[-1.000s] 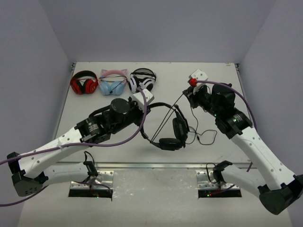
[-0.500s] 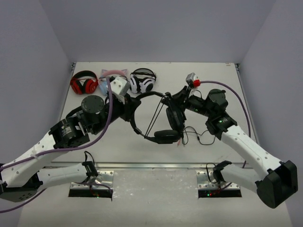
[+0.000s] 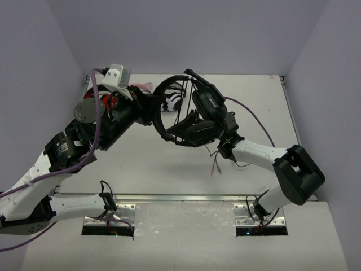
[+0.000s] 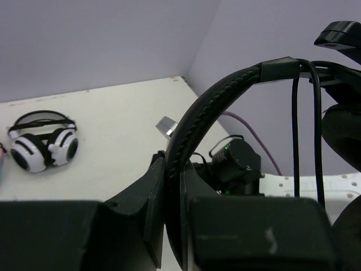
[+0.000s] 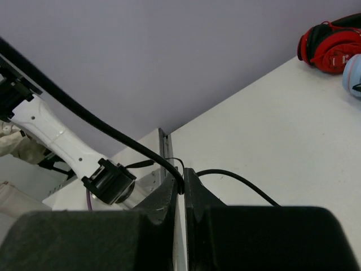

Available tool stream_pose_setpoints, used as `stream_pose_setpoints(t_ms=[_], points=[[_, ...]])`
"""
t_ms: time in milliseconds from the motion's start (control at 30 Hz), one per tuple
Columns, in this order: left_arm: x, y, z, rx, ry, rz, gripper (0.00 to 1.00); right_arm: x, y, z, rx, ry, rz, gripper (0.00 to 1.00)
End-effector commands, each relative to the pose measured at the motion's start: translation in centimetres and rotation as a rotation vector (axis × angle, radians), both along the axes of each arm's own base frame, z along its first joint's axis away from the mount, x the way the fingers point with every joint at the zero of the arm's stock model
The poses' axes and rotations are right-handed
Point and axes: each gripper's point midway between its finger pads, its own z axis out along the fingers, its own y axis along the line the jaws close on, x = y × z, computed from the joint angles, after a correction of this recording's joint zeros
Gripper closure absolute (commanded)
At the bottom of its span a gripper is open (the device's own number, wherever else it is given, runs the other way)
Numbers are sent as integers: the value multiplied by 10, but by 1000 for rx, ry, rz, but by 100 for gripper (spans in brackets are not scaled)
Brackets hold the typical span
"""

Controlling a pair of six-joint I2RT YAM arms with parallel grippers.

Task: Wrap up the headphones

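Note:
The all-black headphones (image 3: 198,133) hang in the air above the table's middle. My left gripper (image 3: 151,108) is shut on their padded headband (image 4: 224,94), as the left wrist view (image 4: 172,169) shows. My right gripper (image 3: 192,76) is well below the headband and is shut on the thin black cable (image 5: 113,133), pinched between its fingertips in the right wrist view (image 5: 181,189). Cable strands (image 4: 295,141) run down from the headband. The cable's loose end with plugs (image 3: 214,167) dangles near the table.
Black-and-white headphones (image 3: 172,101) lie at the back of the table and show in the left wrist view (image 4: 42,147). Red-and-black headphones (image 5: 330,40) and a light blue pair (image 5: 353,76) lie beside them, mostly hidden behind my left arm from above.
My left arm has lifted the headphones up and toward the back. My right gripper has swung down and left below the headband with the cable, and the left gripper has risen with the headband.

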Motion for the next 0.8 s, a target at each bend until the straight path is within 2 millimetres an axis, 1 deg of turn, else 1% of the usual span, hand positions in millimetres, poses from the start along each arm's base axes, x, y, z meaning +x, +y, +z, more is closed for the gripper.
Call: stream_pose_setpoints(t_ms=[0, 33, 67, 100, 133, 167, 200, 233, 267, 300, 333, 367, 400, 433, 467, 500, 533, 567, 600, 633, 667, 700, 733, 767], points=[[10, 40, 52, -202, -21, 202, 100, 1, 0, 8, 81, -32, -8, 96], [14, 44, 50, -187, -8, 238, 100, -1, 0, -12, 59, 3, -10, 97], [16, 49, 54, -195, -4, 272, 100, -2, -1, -14, 70, 2, -3, 97], [15, 57, 67, -223, -14, 295, 100, -4, 0, -21, 67, 14, 1, 96], [19, 52, 65, -201, -5, 299, 100, -4, 0, -31, 62, 26, 4, 95], [20, 51, 68, -201, -3, 299, 100, -3, 1, -33, 62, 34, 7, 93], [18, 54, 81, -226, -12, 296, 100, -4, 3, -34, 65, 33, 14, 88], [22, 46, 77, -204, -3, 291, 100, -2, 6, -39, 60, 38, 16, 87], [21, 45, 80, -209, -6, 286, 100, -1, 11, -34, 69, 32, 26, 83], [24, 42, 78, -202, -1, 287, 100, 0, 13, -35, 68, 33, 31, 81], [24, 40, 77, -197, 1, 281, 100, 2, 16, -40, 60, 40, 30, 80], [25, 39, 74, -190, 8, 280, 100, 4, 21, -36, 68, 33, 28, 72], [25, 36, 72, -187, 12, 272, 100, 5, 23, -40, 63, 38, 22, 68], [25, 32, 64, -171, 22, 262, 100, 10, 27, -37, 69, 26, 17, 63], [25, 29, 58, -169, 34, 253, 100, 15, 29, -42, 63, 33, 8, 53], [23, 31, 55, -171, 38, 251, 100, 23, 30, -39, 72, 27, -23, 49], [25, 28, 44, -151, 51, 254, 100, 28, 31, -42, 58, 17, -45, 46], [26, 29, 41, -147, 56, 262, 100, 32, 32, -45, 49, 12, -57, 44], [25, 31, 38, -142, 59, 262, 100, 38, 35, -40, 50, -5, -65, 43], [26, 32, 34, -130, 65, 277, 100, 42, 36, -46, 19, -6, -79, 42], [25, 34, 33, -129, 68, 280, 100, 44, 36, -47, 11, -5, -86, 36], [25, 36, 32, -122, 68, 287, 100, 42, 34, -49, 5, 0, -85, 32], [26, 39, 31, -114, 71, 300, 100, 37, 32, -48, 14, -7, -76, 16], [26, 41, 30, -112, 70, 309, 100, 32, 30, -50, 15, -3, -70, 11]])
